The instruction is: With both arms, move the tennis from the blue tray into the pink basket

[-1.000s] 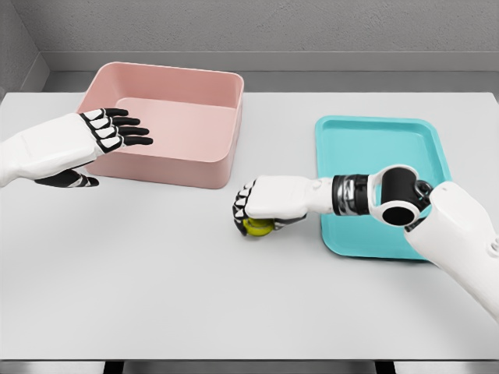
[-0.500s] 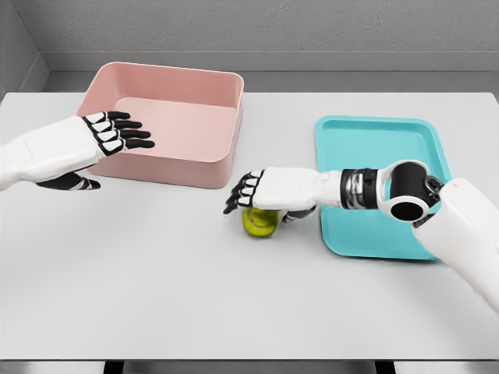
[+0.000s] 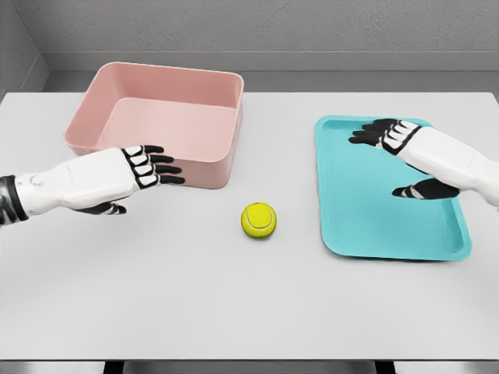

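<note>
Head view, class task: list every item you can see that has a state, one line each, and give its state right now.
Yellow-green tennis ball: lying free on the white table, between basket and tray, held by nothing.
Pink plastic basket: upright, nothing inside.
Blue plastic tray: flat on the table, no ball on it.
Left robot hand: open, in front of the basket.
Right robot hand: open, over the tray.

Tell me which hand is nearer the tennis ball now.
Left. The left hand hovers just up-left of the tennis ball; the right hand is farther, over the blue tray.
</note>
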Available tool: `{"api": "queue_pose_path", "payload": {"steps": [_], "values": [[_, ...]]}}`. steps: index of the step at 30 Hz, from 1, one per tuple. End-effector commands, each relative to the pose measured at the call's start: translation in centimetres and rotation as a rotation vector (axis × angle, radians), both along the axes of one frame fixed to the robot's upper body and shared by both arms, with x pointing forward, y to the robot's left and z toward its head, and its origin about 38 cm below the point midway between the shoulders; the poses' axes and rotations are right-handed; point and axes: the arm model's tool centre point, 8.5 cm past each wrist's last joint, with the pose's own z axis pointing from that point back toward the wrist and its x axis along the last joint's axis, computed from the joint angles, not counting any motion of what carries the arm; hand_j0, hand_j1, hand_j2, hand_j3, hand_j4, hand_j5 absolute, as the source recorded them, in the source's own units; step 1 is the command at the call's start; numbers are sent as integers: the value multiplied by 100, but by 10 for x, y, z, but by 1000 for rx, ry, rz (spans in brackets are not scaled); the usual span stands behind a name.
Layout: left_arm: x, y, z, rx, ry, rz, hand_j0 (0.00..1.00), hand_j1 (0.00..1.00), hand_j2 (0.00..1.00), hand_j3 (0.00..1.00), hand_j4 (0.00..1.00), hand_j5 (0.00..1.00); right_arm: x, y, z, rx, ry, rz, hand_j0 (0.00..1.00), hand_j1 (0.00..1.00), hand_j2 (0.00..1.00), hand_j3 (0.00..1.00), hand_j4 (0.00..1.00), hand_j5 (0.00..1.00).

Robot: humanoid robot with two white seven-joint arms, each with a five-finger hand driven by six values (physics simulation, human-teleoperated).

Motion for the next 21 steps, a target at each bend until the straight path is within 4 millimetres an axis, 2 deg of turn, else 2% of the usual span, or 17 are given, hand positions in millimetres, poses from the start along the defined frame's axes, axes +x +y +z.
{"api": "queue_pose_path", "payload": {"steps": [1, 2, 4, 7, 12, 17, 21], "values": [[-5, -18, -11, 5, 3, -46, 100, 100, 100, 100, 100, 100, -4, -16, 16, 96, -35, -39, 100, 100, 100, 100, 100, 100], [-7, -25, -14, 13, 6, -63, 100, 100, 100, 100, 100, 100, -12, -29, 7, 131, -27, -91, 100, 100, 100, 100, 100, 100], [-11, -42, -22, 31, 29, -102, 100, 100, 100, 100, 100, 100, -27, -41, -10, 171, 4, -150, 100, 100, 100, 100, 100, 100], [-11, -64, -28, 22, 18, -146, 100, 100, 100, 100, 100, 100, -34, -53, -19, 254, 32, -182, 100, 100, 100, 100, 100, 100], [-6, -100, -26, 24, -21, -228, 100, 100, 100, 100, 100, 100, -33, -54, -26, 277, 45, -194, 100, 100, 100, 100, 100, 100], [-2, -115, -25, 27, -35, -257, 100, 100, 100, 100, 100, 100, -37, -47, -34, 307, 54, -191, 100, 100, 100, 100, 100, 100], [5, -126, -33, 28, -15, -268, 100, 100, 100, 100, 100, 100, -36, -48, -33, 306, 53, -193, 100, 100, 100, 100, 100, 100]]}}
